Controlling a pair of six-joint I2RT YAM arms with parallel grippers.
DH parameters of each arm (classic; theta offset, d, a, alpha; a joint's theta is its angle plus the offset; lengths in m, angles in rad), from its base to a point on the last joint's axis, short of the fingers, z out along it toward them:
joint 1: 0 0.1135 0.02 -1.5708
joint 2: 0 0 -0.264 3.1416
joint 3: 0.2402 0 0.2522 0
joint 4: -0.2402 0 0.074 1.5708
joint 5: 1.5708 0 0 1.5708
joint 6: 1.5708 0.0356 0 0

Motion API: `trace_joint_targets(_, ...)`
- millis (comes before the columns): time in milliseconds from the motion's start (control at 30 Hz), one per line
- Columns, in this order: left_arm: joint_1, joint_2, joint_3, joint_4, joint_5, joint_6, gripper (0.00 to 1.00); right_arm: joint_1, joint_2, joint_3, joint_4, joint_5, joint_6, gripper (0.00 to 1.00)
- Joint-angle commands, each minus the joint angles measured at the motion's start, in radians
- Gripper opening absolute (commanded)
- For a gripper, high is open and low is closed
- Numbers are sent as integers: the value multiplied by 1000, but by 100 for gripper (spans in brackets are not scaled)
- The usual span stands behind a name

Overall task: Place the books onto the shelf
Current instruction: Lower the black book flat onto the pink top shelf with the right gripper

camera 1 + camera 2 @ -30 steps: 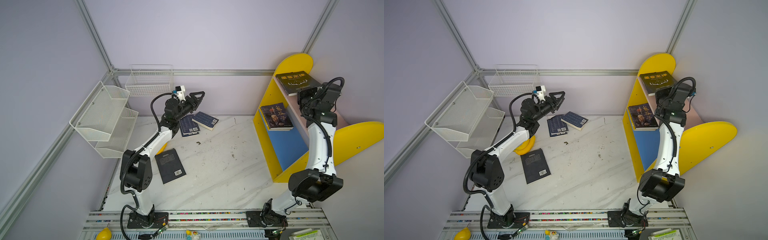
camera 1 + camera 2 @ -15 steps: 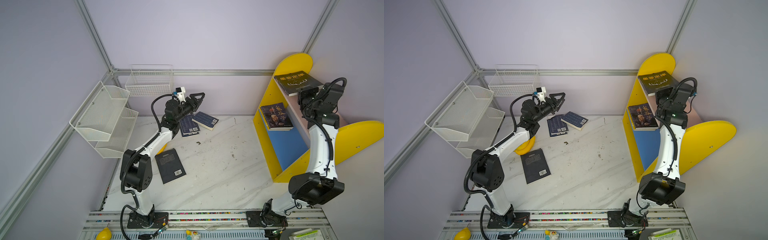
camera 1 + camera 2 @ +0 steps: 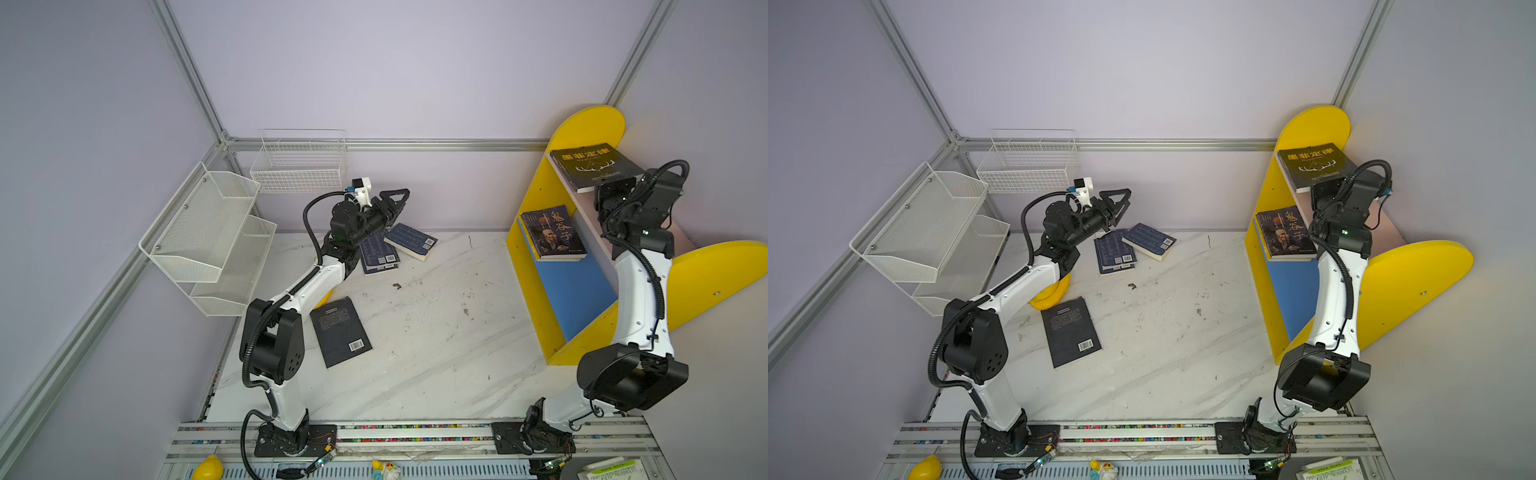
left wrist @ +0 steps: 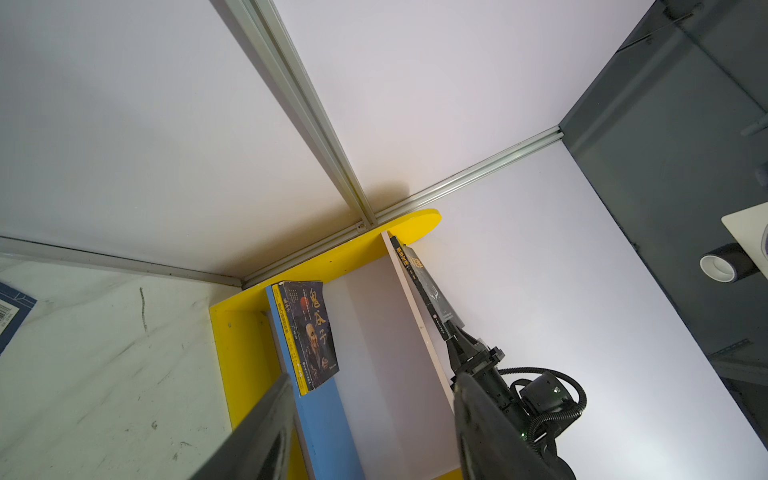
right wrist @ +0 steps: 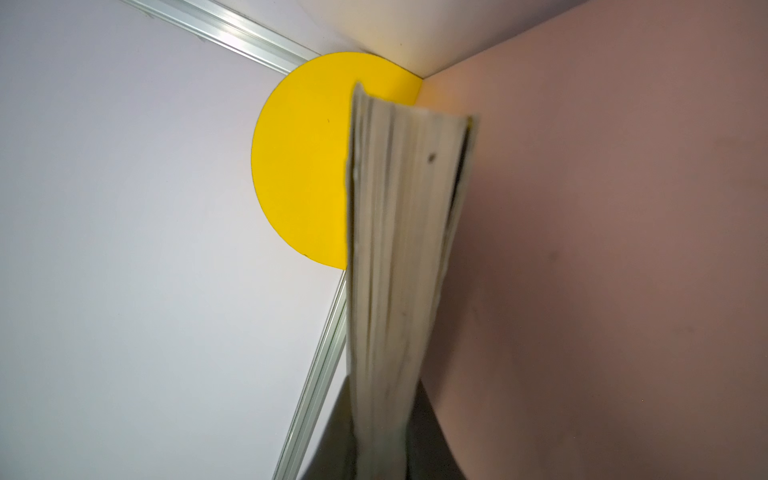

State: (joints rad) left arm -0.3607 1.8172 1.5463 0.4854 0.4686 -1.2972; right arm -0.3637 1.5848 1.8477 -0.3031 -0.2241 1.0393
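Note:
The shelf (image 3: pixel 582 129) stands at the right, with yellow side panels, a pink upper board (image 5: pixel 602 249) and a blue lower board (image 3: pixel 582 299). My right gripper (image 5: pixel 380 415) is shut on a black book with an orange title (image 3: pixel 590 166), held against the pink board by the far yellow panel. A dark book with a gold title (image 3: pixel 552 232) lies on a yellow one on the blue board. Three navy books (image 3: pixel 378 255) (image 3: pixel 411 241) and a black book (image 3: pixel 340 332) lie on the table. My left gripper (image 3: pixel 401 205) hangs open and empty above the navy books.
A white mesh tiered rack (image 3: pixel 208 232) and a white wire basket (image 3: pixel 299 162) hang on the left and back walls. Yellow bananas (image 3: pixel 1054 293) lie under my left forearm. The marble table (image 3: pixel 436 340) runs between both arm bases.
Hardly anything: my right arm's elbow has shifted slightly while the black book stays against the upper board. The left arm has not moved.

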Motion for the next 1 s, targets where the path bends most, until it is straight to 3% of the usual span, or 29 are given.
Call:
trace_joint_targets(0, 5, -55, -26, 30, 8, 22, 61, -12, 14, 6, 58, 7, 4, 12)
trace_joint_targets(500, 5, -55, -40, 34, -1, 18, 63, -12, 56, 40, 45, -46, -17, 14)
trace_joint_targets(867, 5, -56, -48, 38, -8, 16, 63, -11, 53, 36, 44, 1, -10, 14)
trace_joint_targets(900, 5, -56, -49, 38, -8, 17, 63, -12, 56, 36, 48, 0, -7, 15)
trace_joint_targets(967, 5, -61, -51, 38, -7, 18, 63, -12, 69, 58, 29, -1, -17, 27)
